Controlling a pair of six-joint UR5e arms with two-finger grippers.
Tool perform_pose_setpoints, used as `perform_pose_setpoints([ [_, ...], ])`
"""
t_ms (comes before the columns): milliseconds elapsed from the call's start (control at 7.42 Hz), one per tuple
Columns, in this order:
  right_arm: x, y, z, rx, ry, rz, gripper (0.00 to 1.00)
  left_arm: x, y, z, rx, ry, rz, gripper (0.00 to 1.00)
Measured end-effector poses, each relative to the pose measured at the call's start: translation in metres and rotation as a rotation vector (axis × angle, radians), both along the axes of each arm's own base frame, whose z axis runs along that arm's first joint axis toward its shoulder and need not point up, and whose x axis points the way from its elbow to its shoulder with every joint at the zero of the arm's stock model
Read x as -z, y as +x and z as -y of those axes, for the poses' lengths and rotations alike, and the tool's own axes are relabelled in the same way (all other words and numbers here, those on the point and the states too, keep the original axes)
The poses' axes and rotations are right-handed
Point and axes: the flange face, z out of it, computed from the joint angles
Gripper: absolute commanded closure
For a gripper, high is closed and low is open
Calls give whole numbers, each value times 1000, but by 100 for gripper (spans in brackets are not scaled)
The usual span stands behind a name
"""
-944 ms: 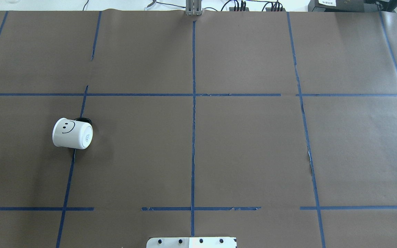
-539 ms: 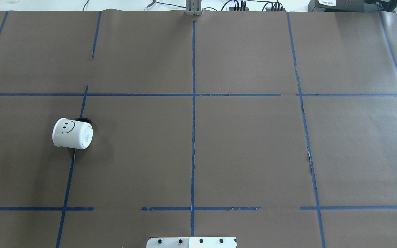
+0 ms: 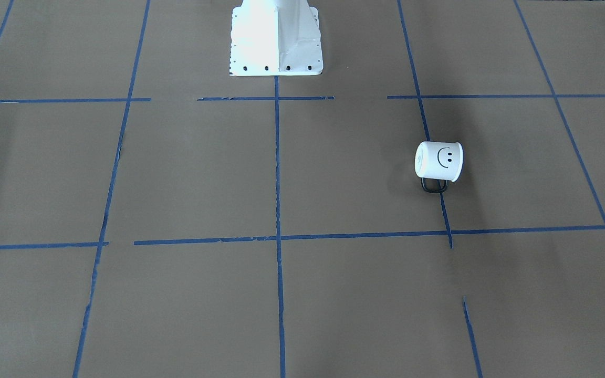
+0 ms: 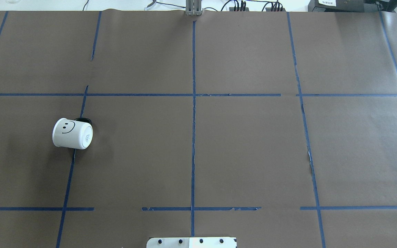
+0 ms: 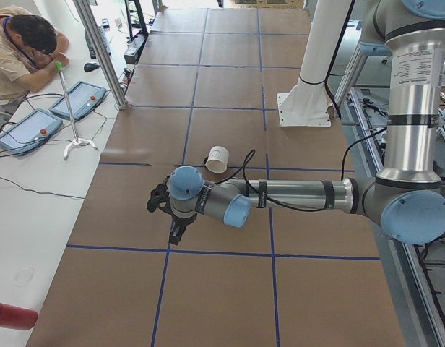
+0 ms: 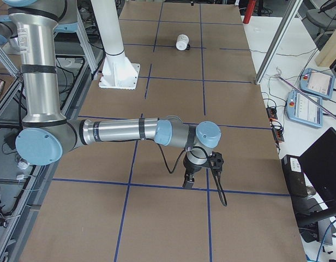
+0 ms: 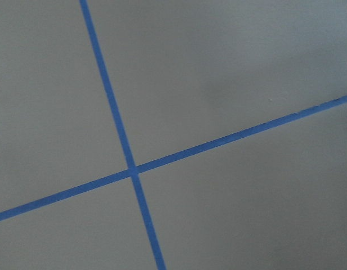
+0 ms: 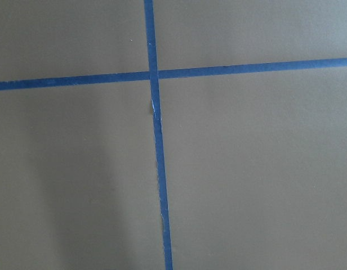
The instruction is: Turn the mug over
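smooth white cylindrical mug (image 4: 71,133) lies sideways on matte paper (image 4: 246,148); left claw (image 5: 176,233), right claw (image 6: 187,182): cannot tell

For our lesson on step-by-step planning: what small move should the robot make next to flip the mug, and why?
Probably move the left gripper toward the mug. The mug lies on its side on the robot's left half of the table, untouched, and the left gripper hangs apart from it, nearer than the right gripper.
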Motion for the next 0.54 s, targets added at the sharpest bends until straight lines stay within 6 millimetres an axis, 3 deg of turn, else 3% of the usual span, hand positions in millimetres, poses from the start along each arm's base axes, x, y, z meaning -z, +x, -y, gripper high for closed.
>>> perform_pose_setpoints([
  [270, 0, 0, 0, 0, 0, 0, 0, 26, 58, -9, 84, -8, -25, 0],
  [539, 0, 0, 0, 0, 0, 0, 0, 30, 111, -35, 199, -8, -65, 0],
])
